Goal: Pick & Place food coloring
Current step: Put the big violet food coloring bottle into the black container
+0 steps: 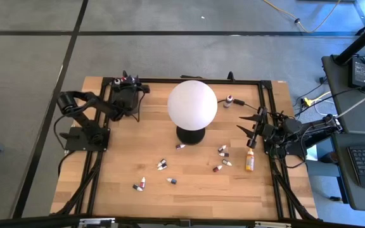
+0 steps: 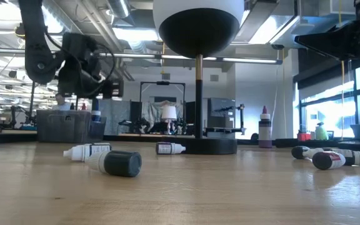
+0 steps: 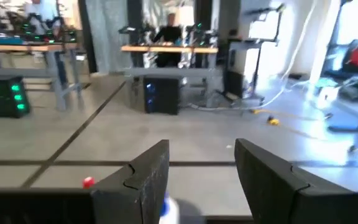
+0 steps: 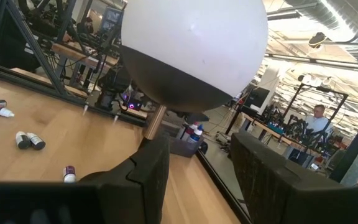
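left gripper (image 1: 127,81) hovers open at table (image 1: 119,190) edge.

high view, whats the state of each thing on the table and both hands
left hand: open, over the table's far-left corner, holding nothing visible
right hand: open, empty, at the right edge
orange bottle: lying on its side near the right hand
small dropper bottles: scattered, most lying flat, capped
bottle by the far edge: upright
globe lamp: upright, unlit
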`<state>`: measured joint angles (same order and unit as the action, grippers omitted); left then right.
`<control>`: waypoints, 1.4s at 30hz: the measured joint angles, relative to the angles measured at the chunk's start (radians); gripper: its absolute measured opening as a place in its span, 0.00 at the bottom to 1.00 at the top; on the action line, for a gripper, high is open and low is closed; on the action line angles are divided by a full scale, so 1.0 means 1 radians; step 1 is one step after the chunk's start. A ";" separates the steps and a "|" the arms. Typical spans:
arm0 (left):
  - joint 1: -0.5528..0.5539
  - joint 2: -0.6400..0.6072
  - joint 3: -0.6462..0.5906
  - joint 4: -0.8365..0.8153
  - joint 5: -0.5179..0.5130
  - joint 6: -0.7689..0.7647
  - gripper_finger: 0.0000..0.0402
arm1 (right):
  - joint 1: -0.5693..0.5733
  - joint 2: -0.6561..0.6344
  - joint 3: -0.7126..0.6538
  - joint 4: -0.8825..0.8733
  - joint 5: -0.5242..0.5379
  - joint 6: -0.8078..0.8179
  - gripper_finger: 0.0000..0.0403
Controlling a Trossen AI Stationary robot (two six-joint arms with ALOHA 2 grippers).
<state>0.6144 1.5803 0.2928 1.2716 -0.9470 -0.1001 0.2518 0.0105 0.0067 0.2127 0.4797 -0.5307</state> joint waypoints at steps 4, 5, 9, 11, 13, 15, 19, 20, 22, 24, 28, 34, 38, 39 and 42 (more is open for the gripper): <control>-0.079 -0.053 0.000 -0.016 0.077 -0.014 0.44 | 0.000 0.000 0.000 0.014 0.032 0.027 0.43; -0.104 -0.062 0.000 -0.020 0.138 -0.014 0.45 | 0.000 0.000 0.000 0.019 0.064 0.034 0.43; -0.197 -0.078 0.000 -0.025 0.509 0.015 0.45 | 0.000 0.000 0.000 0.060 0.246 0.120 0.43; -0.236 -0.078 0.000 -0.027 0.717 0.020 0.44 | 0.000 0.000 0.000 0.086 0.335 0.166 0.43; -0.269 -0.078 0.000 -0.033 0.899 0.016 0.44 | 0.000 0.000 0.000 0.093 0.399 0.202 0.43; -0.297 -0.078 0.000 -0.044 1.032 0.014 0.44 | 0.000 0.000 0.008 0.081 0.433 0.216 0.43; -0.350 -0.078 0.000 -0.043 1.196 -0.006 0.45 | 0.000 0.005 0.060 0.026 0.476 0.298 0.43; -0.361 -0.078 0.000 -0.044 1.222 -0.025 0.45 | 0.000 0.010 0.086 -0.015 0.506 0.333 0.43; -0.382 -0.078 0.000 -0.047 1.264 -0.064 0.44 | 0.000 0.021 0.142 -0.126 0.538 0.425 0.43; -0.399 -0.078 0.000 -0.051 1.278 -0.074 0.44 | 0.000 0.056 0.195 -0.246 0.519 0.508 0.43; -0.406 -0.078 0.000 -0.069 1.278 -0.066 0.45 | -0.003 0.158 0.276 -0.361 0.464 0.626 0.43; -0.392 -0.078 0.000 -0.143 1.274 -0.185 0.44 | -0.082 0.414 0.376 -0.380 0.434 0.669 0.43; -0.388 -0.078 0.000 -0.154 1.262 -0.197 0.44 | -0.210 0.573 0.479 -0.439 0.378 0.730 0.43; -0.388 -0.078 0.000 -0.153 1.262 -0.195 0.45 | -0.250 0.607 0.511 -0.486 0.331 0.757 0.43; -0.388 -0.078 0.000 -0.153 1.262 -0.194 0.45 | -0.388 0.703 0.612 -0.629 0.155 0.835 0.43</control>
<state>0.2260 1.5028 0.2928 1.1191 0.3153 -0.2941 -0.1367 0.7132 0.6191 -0.4165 0.6348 0.3048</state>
